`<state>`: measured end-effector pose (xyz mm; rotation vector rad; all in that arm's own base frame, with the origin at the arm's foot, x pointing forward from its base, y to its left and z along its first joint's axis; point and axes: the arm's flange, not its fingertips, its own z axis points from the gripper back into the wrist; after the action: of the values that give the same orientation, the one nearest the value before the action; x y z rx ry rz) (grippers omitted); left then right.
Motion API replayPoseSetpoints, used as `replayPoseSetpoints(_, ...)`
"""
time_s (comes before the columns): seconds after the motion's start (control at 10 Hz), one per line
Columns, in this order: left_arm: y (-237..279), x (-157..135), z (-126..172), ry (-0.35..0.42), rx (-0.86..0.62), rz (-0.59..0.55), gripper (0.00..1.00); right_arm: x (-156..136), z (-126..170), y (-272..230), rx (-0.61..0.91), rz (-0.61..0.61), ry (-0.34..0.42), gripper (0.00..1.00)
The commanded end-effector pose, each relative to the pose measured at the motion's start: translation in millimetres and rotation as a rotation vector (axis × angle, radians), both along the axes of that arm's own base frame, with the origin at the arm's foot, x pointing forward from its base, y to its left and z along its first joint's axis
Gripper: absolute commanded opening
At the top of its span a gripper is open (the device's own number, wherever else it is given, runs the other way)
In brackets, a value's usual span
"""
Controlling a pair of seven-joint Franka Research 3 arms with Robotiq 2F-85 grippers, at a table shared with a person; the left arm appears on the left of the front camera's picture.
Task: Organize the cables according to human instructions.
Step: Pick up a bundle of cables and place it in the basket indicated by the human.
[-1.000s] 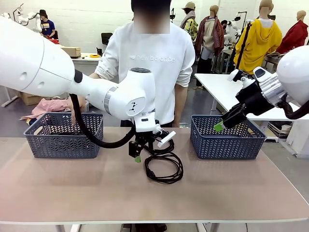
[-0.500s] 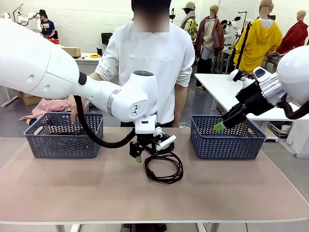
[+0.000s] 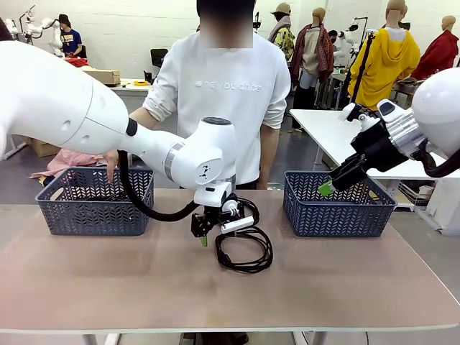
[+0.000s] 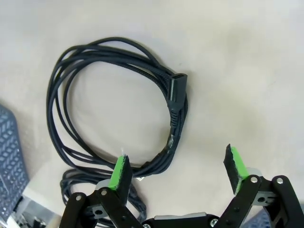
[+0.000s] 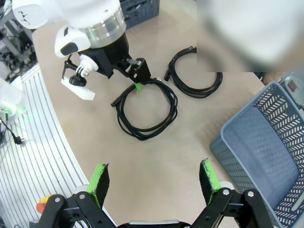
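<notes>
A coiled black cable (image 3: 267, 253) lies on the table's middle, with its plug (image 4: 176, 89) flat on the wood. My left gripper (image 3: 205, 236) hangs just above the coil's left edge, open, one green pad (image 4: 121, 172) over the strands and the other over bare table. A second coiled cable (image 5: 190, 93) lies just behind it, toward the person. My right gripper (image 3: 327, 188) is open and empty, held in the air in front of the right basket (image 3: 338, 215). From that wrist's view both coils and the left gripper (image 5: 137, 84) show below.
A blue basket (image 3: 93, 208) stands at the table's left, with the person's hand (image 3: 111, 159) at its back rim. The person stands at the far edge, between the two baskets. Bare tabletop stretches in front of the coils.
My left arm has sunk a little toward the near coil and its wrist has turned slightly. The right arm and both cables are unmoved.
</notes>
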<state>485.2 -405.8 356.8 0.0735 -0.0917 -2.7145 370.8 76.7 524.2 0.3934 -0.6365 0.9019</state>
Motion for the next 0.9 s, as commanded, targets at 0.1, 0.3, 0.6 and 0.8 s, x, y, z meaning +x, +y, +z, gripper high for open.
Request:
replayPoseSetpoints(0.1,-8,2,-4,-0.038,0.038,-0.154,1.00,1,-1,0,0.023,0.008,-0.001,1.00)
replayPoseSetpoints(0.3,-16,2,-9,-0.053,0.040,-0.141,1.00,1,-1,0,0.023,0.008,-0.001,1.00)
replayPoseSetpoints(0.6,-15,4,-19,-0.065,0.049,-0.142,1.00,1,-1,0,0.023,0.008,-0.001,1.00)
replayPoseSetpoints(0.8,-13,8,-24,-0.051,0.042,-0.136,1.00,1,-1,0,0.023,0.008,-0.001,1.00)
